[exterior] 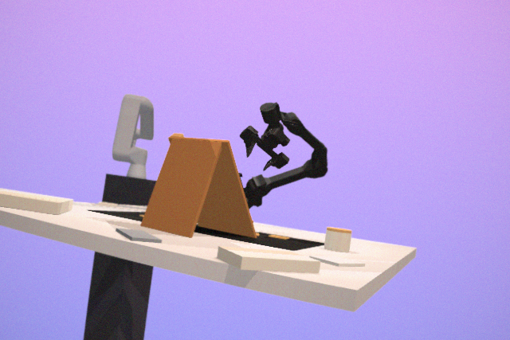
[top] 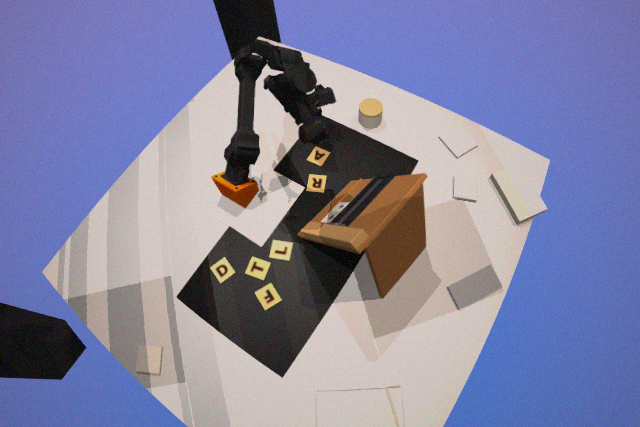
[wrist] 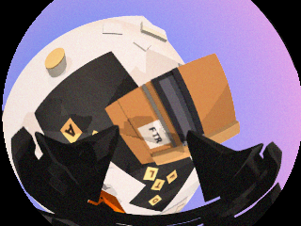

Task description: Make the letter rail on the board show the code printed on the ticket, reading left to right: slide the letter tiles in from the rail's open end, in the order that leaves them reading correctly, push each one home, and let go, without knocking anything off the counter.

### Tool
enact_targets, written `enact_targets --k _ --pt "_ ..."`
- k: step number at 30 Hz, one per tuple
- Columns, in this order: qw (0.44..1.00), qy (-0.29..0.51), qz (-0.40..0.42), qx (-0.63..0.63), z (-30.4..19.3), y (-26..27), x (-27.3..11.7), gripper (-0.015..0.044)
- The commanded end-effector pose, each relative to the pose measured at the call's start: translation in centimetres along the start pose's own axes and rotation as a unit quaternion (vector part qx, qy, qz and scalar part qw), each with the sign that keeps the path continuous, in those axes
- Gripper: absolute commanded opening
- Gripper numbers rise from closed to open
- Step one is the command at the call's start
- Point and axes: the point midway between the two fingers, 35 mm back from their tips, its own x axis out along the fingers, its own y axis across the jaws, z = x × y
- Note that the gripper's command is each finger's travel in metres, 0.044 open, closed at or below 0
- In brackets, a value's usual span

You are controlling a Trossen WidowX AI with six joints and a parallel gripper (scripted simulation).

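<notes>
My gripper [exterior: 256, 162] [wrist: 153, 132] is open and empty, held high above the counter. The brown sloped board [top: 397, 207] [exterior: 177, 188] [wrist: 207, 89] carries a dark letter rail [wrist: 176, 108], with no tile visible in it. The ticket [top: 337, 212] [wrist: 154, 133] on the board reads FTR. On the black mat, tile A [top: 318, 156] [wrist: 71, 130] and tile R [top: 316, 183] lie near the arm; R is mostly hidden by a finger in the wrist view. Tiles L [top: 280, 250] [wrist: 150, 173], T [top: 257, 268] [wrist: 158, 185], F [top: 267, 296] [wrist: 172, 176] and D [top: 222, 269] [wrist: 155, 201] lie grouped.
A round tan-topped can [top: 370, 113] [exterior: 337, 239] [wrist: 56, 62] stands beside the black mat [top: 379, 153]. A long pale block [top: 516, 200] [exterior: 277, 259] lies near the counter's edge. A grey slab [top: 475, 286] [exterior: 138, 234] lies behind the board. The arm's orange base [top: 236, 189] is beside the mat.
</notes>
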Motion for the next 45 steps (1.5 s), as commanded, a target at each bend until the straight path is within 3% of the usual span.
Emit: enact_targets --k 1,6,15,26,45 --pt "0.950 0.079 0.067 0.294 -2.4 2.2 4.2 0.0340" --pt "0.847 0.167 0.079 0.498 -4.4 4.7 7.0 0.0340" --pt "0.715 0.254 0.049 0.650 -6.5 7.2 9.1 0.0340" --pt "0.513 0.347 -0.044 0.784 -10.0 9.8 11.3 0.0340" --pt "0.508 0.349 -0.047 0.786 -10.1 10.2 11.1 0.0340"
